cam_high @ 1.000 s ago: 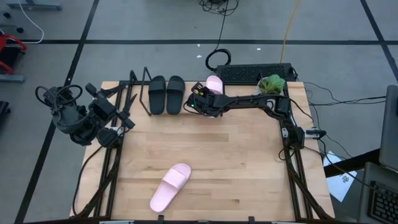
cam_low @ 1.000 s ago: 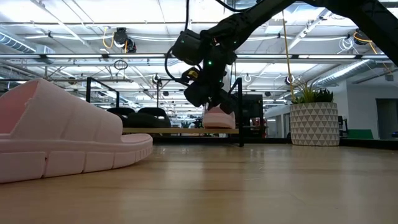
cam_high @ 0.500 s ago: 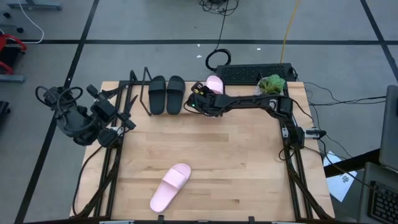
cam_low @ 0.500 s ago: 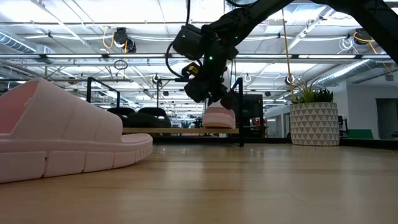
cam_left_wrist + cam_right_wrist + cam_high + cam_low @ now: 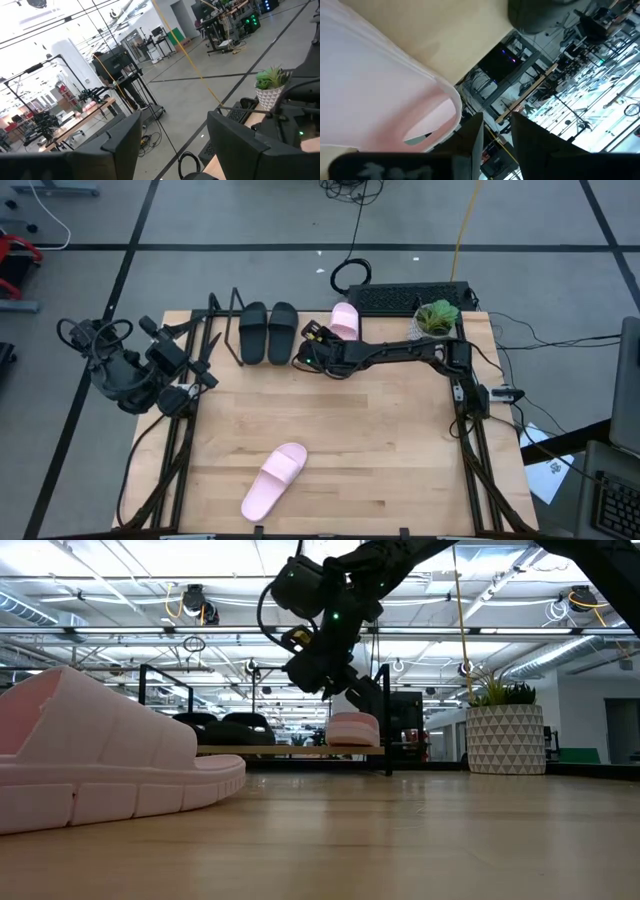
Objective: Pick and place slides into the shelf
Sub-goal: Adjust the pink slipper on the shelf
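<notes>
Figure: table (image 5: 330,430) seen from above and from table height, with the shelf (image 5: 225,330) as landmark. You find the shelf along the table's far edge, its wire frame end standing at the left and its light board (image 5: 290,750) running right from there.

Right arm (image 5: 400,352): you see it stretched from its base at the table's right edge toward the shelf. Its right gripper (image 5: 306,348) hangs just in front of the shelf, between the black pair and the pink slide, and in the low view (image 5: 335,680) it is raised above the board. Its fingers (image 5: 470,145) stand a narrow gap apart with nothing between them; the pink strap fills the wrist picture beside them.

Left arm (image 5: 125,375): you see it folded beside the table's left edge, left of the shelf. Its left gripper (image 5: 172,142) has its jaws wide apart, empty, facing the room.

Slides: two black slides (image 5: 268,332) lie side by side on the shelf. One pink slide (image 5: 345,318) (image 5: 352,728) rests on the shelf to their right, clear of the gripper. The second pink slide (image 5: 273,480) lies on the table well apart from the shelf, near the front edge.

Beyond the shelf's right end you see a black keyboard (image 5: 405,298) and a potted plant (image 5: 437,315).
</notes>
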`<act>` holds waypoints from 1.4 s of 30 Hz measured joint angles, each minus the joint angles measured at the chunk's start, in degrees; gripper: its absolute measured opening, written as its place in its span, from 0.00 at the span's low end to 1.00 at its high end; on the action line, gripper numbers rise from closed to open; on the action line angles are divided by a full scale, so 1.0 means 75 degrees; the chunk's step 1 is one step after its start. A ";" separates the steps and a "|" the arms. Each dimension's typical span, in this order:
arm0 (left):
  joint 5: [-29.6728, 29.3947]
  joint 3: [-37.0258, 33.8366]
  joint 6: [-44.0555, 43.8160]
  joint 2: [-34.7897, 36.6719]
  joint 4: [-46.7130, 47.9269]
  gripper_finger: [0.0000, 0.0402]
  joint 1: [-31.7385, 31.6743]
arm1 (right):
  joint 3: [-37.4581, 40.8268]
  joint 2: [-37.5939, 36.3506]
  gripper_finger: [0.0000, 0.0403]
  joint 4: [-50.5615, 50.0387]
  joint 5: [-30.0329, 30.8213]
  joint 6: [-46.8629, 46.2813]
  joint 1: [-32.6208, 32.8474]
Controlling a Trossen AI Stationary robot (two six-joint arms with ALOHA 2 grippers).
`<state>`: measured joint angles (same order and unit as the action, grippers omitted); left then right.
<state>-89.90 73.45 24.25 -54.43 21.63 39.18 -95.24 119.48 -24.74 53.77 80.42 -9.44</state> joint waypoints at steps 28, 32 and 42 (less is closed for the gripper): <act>-0.0002 0.0000 -0.0014 0.0000 0.0001 0.57 0.0000 | 0.0000 -0.0454 0.23 0.0180 0.0968 -0.1704 0.2408; -0.0002 0.0000 -0.0166 0.0000 0.0003 0.57 0.0000 | -0.0003 -0.0528 0.23 -0.0326 0.0999 -0.3249 0.2760; 0.1627 0.0000 -0.1589 0.0000 0.0321 0.57 0.0000 | 0.0000 -0.0958 0.23 -0.2797 0.3820 -0.7223 0.3097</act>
<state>-77.69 73.45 12.33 -54.43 24.03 39.18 -95.24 112.29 -45.72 82.42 26.25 13.79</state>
